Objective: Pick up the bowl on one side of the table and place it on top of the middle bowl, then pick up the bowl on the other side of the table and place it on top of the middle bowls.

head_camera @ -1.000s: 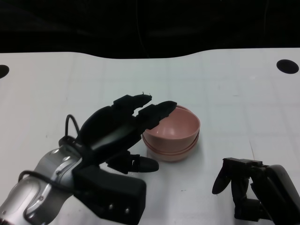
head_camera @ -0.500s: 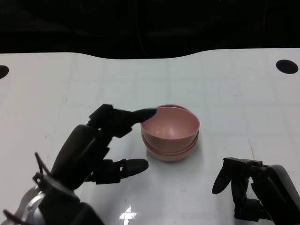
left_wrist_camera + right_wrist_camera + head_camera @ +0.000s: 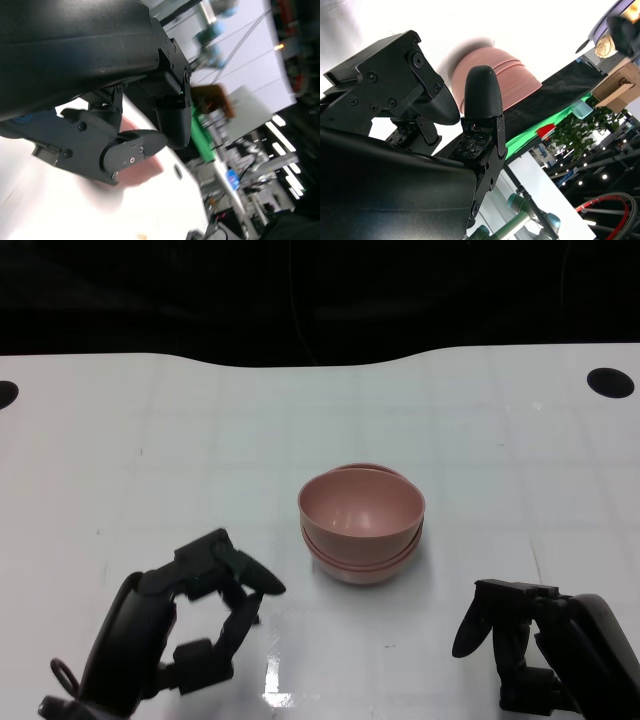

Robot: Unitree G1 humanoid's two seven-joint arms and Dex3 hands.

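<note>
In the head view, the stack of pink bowls (image 3: 362,523) stands on the white counter (image 3: 150,440), nested one inside another with the top bowl's hollow facing up. The left hand (image 3: 180,635) is held above the counter, and the stack is ahead of it and off toward the robot's right, near but clearly apart, with bare counter between its fingertips and the bowls. Its fingers are curved toward one another around an empty gap and grasp nothing. The right hand (image 3: 535,645) hovers at the near edge, and the stack lies ahead of it and toward the robot's left, also apart from it. Its fingers hang bent downward, drawn in, with nothing between them.

In the left wrist view, the left hand (image 3: 135,125) fills most of the frame, its fingers bent with nothing in them. Beyond them the pink bowls (image 3: 140,172) show only as a blur on the counter (image 3: 60,205), separate from the hand.

In the right wrist view, the right hand (image 3: 455,107) shows two fingers held slightly apart, empty. The pink bowls (image 3: 495,77) sit past the fingertips on the counter (image 3: 470,20), untouched.
</note>
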